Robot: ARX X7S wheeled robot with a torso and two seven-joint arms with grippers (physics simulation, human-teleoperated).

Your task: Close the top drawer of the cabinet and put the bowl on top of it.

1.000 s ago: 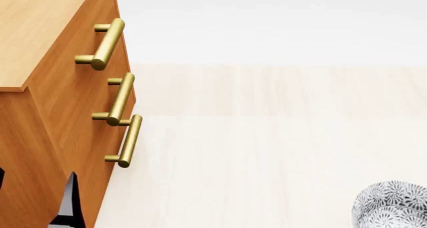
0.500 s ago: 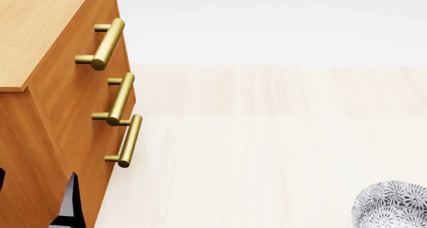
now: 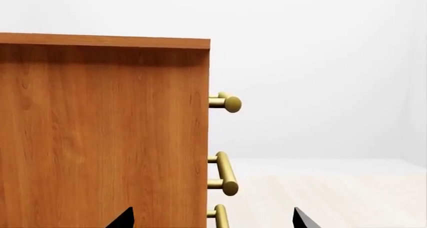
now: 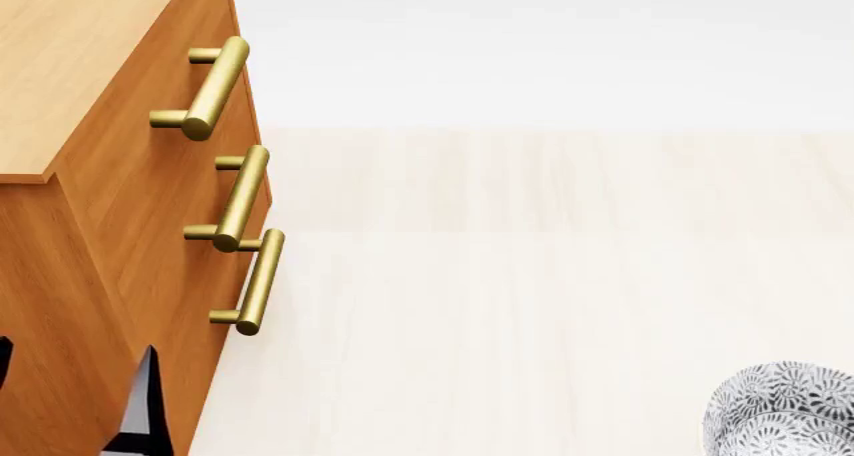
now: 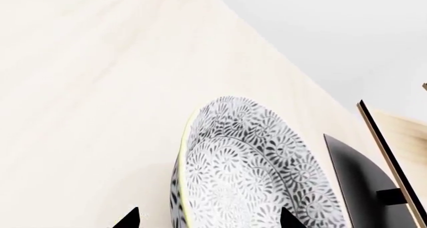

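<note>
Risk first: left tool [image 3: 212, 219] sits low beside the side panel of the cabinet [image 3: 100, 138], only two dark fingertips in frame, spread apart with nothing between them, so it reads as released. From the left wrist view the top drawer [image 4: 200, 116] looks flush with the cabinet front, its brass handle [image 4: 214, 88] sticking out no further than the two below. I'd judge it closed, but the angle is shallow and a small gap wouldn't show. If it's still proud, a push from the side would miss the front or clip a handle.

Right tool [image 5: 208, 218] is right over the bowl [image 5: 253, 178], tips either side of its near-left wall and well apart, not clamped on anything. Bowl rim runs between the tips, so a grab off-centre could slip on the curved wall or tip it.

Bowl: deep, round, white with dense dark grey floral print inside and out. In the head view it's at the lower right on the pale tabletop [image 4: 534, 306], well apart from the cabinet at far left. Long carry, and the cabinet top is high, so an early release or clipping the edge are the likely failures.
</note>
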